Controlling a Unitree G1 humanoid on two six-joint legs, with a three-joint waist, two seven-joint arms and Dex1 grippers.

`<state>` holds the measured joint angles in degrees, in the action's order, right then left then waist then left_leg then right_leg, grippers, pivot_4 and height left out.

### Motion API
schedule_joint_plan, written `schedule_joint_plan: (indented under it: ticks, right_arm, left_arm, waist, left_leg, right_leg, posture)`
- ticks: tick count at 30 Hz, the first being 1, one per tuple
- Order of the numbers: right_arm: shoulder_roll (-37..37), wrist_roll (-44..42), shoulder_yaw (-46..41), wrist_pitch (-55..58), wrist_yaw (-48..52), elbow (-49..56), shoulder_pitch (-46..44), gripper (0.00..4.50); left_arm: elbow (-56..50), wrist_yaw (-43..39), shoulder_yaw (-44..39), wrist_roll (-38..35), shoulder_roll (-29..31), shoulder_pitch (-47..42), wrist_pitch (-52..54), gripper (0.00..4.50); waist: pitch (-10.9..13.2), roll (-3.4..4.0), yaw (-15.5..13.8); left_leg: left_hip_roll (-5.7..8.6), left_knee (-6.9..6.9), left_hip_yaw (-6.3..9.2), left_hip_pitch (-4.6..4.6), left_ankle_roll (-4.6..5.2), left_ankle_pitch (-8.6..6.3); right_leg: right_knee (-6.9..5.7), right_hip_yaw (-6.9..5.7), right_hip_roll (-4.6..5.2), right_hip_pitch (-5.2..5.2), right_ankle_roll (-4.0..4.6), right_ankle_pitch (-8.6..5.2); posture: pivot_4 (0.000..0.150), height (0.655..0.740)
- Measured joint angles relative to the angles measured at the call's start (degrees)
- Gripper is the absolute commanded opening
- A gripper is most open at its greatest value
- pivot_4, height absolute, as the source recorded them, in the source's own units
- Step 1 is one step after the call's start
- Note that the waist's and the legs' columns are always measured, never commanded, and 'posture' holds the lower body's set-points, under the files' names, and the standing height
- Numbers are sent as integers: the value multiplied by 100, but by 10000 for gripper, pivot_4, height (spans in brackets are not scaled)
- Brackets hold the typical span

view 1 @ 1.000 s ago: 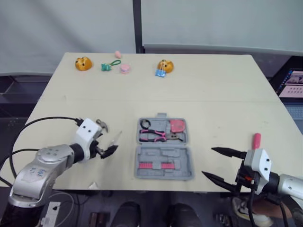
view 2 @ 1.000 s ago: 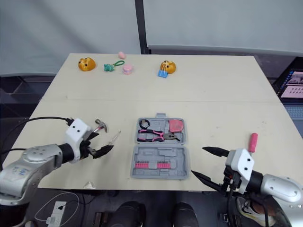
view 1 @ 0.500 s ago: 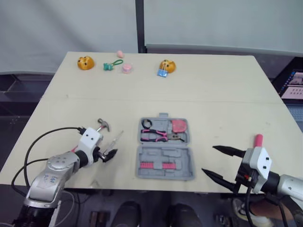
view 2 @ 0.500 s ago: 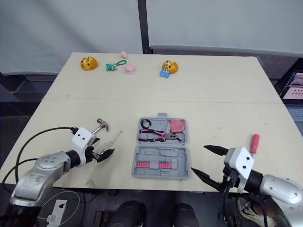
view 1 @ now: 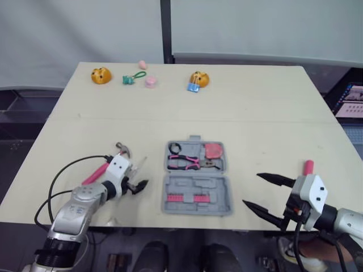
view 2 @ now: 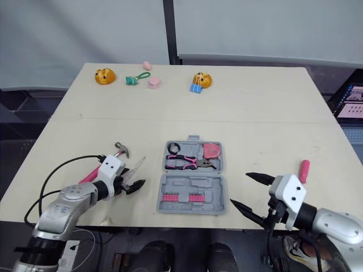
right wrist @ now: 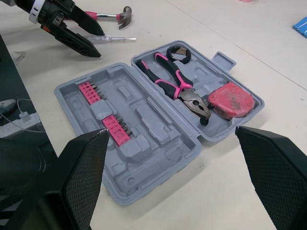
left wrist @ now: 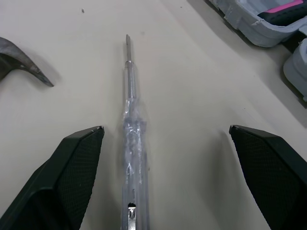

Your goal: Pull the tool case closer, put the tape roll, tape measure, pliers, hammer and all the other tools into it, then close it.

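Tool case [right wrist: 158, 143] matt moulded plastic; screwdriver [left wrist: 130, 143] glossy clear plastic handle on bare metal shaft; hammer [left wrist: 21, 64] head dull, worn metal; pliers [right wrist: 180, 88] dark metal, smooth plastic-looking grips; table [left wrist: 192, 86] top smooth, matt.

One case [view 2: 211, 187], one hammer [view 2: 121, 149], one pliers [view 2: 185, 162], two orange toys [view 2: 104, 75] [view 2: 202, 80].

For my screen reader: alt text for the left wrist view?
A clear-handled screwdriver lies on the table between the open fingers of the left gripper. The head of a hammer and a corner of the grey tool case flank it.
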<state>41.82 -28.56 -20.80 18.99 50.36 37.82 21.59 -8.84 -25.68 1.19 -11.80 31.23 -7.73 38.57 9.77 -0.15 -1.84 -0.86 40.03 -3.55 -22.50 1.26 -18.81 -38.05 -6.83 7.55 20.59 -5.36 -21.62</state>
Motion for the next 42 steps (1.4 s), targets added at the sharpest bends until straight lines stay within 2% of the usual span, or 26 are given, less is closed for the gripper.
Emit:
schedule_joint_plan:
  ticks: [10,13,15,20,26,30,36,42]
  right_arm:
    - [0,3,-41,3,0,0,49,44502]
    - [0,3,-46,3,0,0,60,45000]
    - [0,6,-46,3,0,0,63,45000]
    - [0,16,-46,2,0,-1,62,45000]
    - [-1,46,-45,-10,0,-13,58,45000]
    - [-16,92,-45,-36,-3,-21,50,45000]
    - [-94,202,-46,-204,-3,-76,131,45000]
    - [-171,261,-85,-566,26,-318,191,45000]
  left_arm:
    - [51,14,3,124,-125,-105,87,45000]
    - [31,73,-40,124,-182,-107,186,36708]
    - [28,120,-71,135,-191,-106,226,27342]
    - [5,176,-108,161,-202,-97,293,678]
    - [-6,169,-99,182,-194,-102,314,303]
    - [44,-74,4,211,53,-245,307,303]
    - [35,-1151,70,146,1047,-853,150,303]
    - [24,-2573,782,25,1489,-1427,-91,303]
  waist:
    - [0,1,-8]
    - [-1,1,-9]
    - [-1,1,-7]
    - [-1,1,-23]
    - [-1,1,-27]
    - [1,-1,-30]
    - [6,-6,-27]
    - [9,-2,-24]
  left_leg:
    - [0,0,0,2,0,0]
    - [0,0,0,2,0,0]
    - [0,0,0,2,0,0]
    - [0,0,0,2,0,0]
    - [0,0,-1,3,0,0]
    - [0,0,-1,1,0,0]
    - [0,-2,-1,0,-3,1]
    - [0,-2,-2,-3,-4,2]
  right_leg:
    - [0,0,1,-2,-1,0]
    - [0,1,1,-2,-1,0]
    - [0,1,1,-2,-1,0]
    - [1,1,1,-3,-1,0]
    - [2,2,1,-3,-1,0]
    - [1,1,0,-1,-1,0]
    - [4,1,0,1,-1,0]
    - [5,0,-3,2,-1,0]
  posture:
    - [1500,6677]
    - [1500,6677]
    - [1500,6677]
    - [1500,6677]
    - [1500,6677]
    - [1500,6677]
    - [1500,6677]
    - [1500,6677]
